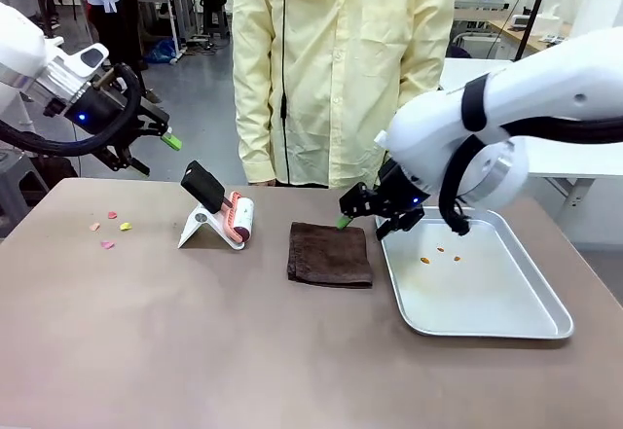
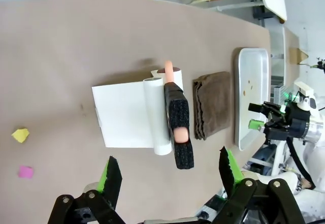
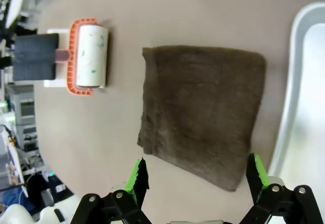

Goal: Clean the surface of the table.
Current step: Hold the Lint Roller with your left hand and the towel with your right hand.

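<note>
Cloth (image 1: 330,254) on table (image 1: 195,332) — between roller (image 1: 240,220), tray (image 1: 487,298)

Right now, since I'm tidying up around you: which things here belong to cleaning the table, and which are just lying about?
Likely for the job: the table, coloured scraps on it, brown cloth, lint roller, steel tray with a few bits inside.
Just about: the roller's white stand, the person standing at the far edge.
</note>
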Tool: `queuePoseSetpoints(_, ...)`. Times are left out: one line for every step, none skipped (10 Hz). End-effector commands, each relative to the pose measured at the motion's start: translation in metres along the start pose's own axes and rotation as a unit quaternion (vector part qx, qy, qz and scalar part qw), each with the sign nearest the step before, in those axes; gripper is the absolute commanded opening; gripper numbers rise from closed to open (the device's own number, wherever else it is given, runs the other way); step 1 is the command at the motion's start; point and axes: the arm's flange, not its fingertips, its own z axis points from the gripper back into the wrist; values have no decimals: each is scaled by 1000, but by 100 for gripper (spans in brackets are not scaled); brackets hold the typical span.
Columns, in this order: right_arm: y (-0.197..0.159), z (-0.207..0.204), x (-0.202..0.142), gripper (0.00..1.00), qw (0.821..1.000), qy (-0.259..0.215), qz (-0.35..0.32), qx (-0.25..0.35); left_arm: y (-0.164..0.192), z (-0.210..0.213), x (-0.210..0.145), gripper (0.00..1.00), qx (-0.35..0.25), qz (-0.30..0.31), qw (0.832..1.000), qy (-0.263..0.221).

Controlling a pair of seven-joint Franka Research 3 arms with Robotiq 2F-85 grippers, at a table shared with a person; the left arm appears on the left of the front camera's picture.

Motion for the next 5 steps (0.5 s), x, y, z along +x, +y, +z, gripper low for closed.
queuePoseSetpoints(11,-8,3,100,1000,-15,1,-2,-6,-7,7,100,-5,4,1000,10)
queuePoseSetpoints(10,-8,4,100,1000,-19,-5,-1,-7,-13,9,100,-15,3,1000,14)
queuePoseSetpoints(5,-3,7,100,999,-29,-17,-7,-10,-19,12,100,-15,32,999,9)
queuePoseSetpoints(7,-10,-1,100,1000,-3,3,0,0,-12,4,100,-2,0,1000,9)
queuePoseSetpoints(7,-10,-1,100,1000,-3,3,0,0,-12,4,100,-2,0,1000,9)
